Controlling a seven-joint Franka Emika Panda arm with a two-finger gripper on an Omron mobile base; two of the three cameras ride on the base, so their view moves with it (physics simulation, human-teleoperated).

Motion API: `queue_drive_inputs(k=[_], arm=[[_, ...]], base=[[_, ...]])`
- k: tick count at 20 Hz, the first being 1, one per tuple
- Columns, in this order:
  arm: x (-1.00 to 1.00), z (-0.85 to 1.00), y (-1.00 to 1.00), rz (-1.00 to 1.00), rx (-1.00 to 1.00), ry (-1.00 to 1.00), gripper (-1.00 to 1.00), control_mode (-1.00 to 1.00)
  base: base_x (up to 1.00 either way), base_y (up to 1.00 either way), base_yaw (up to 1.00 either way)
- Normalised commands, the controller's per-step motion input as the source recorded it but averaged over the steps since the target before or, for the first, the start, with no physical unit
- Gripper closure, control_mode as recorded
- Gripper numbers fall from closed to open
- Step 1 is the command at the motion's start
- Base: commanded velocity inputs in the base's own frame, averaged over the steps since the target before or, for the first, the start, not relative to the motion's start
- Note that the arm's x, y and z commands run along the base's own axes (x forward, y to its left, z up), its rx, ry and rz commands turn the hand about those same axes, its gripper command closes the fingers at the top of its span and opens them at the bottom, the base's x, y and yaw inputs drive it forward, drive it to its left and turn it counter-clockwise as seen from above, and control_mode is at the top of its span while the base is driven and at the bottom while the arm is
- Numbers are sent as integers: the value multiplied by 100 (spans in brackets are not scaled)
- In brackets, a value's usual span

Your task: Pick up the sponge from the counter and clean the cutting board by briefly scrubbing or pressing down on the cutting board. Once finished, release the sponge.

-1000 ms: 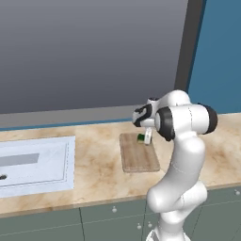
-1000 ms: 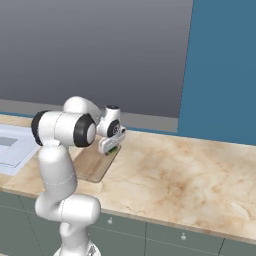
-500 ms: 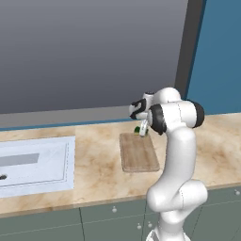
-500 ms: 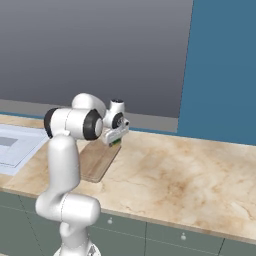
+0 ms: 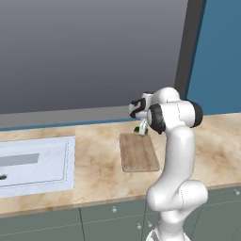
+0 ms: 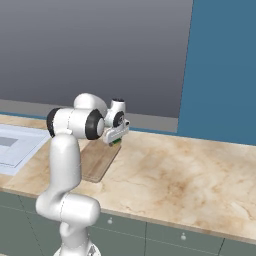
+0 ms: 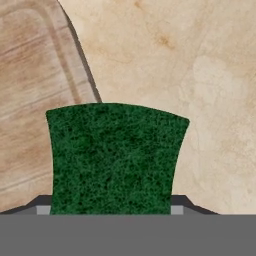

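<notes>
**Sponge held above the board's far corner**

Up over the counter (image 5: pixel 99 174), the white arm reached forward with its claw (image 5: pixel 141 130) pointing down. The claw was clamped on the sponge (image 7: pixel 114 159), whose dark green face hid most of the space between the two finger tips in the hand view. Seen from the left base view, a small patch of green showed just under the claw, at the far right corner of the cutting board (image 5: pixel 139 153). The board lay flat below and nearer the arm's base than the claw, its rounded wooden edge passing beneath the sponge. Beige marbled stone spread on the claw's other side. A white sink (image 5: pixel 33 164) sat well apart to the left.
</notes>
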Motion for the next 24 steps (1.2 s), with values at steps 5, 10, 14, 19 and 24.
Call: queue_drive_inputs(k=[5, 10, 14, 19, 24], arm=[[-25, -34, 18, 5, 0, -2, 100, -100], [-31, -7, 25, 2, 0, -13, 100, -100], [-32, -9, 32, 1, 0, -8, 100, -100], [-32, -22, 35, 3, 0, 0, 100, -100], [-47, -25, 27, 3, 0, 5, 100, -100]], base=[[0, 0, 0], [0, 0, 0], [0, 0, 0], [0, 0, 0], [0, 0, 0]])
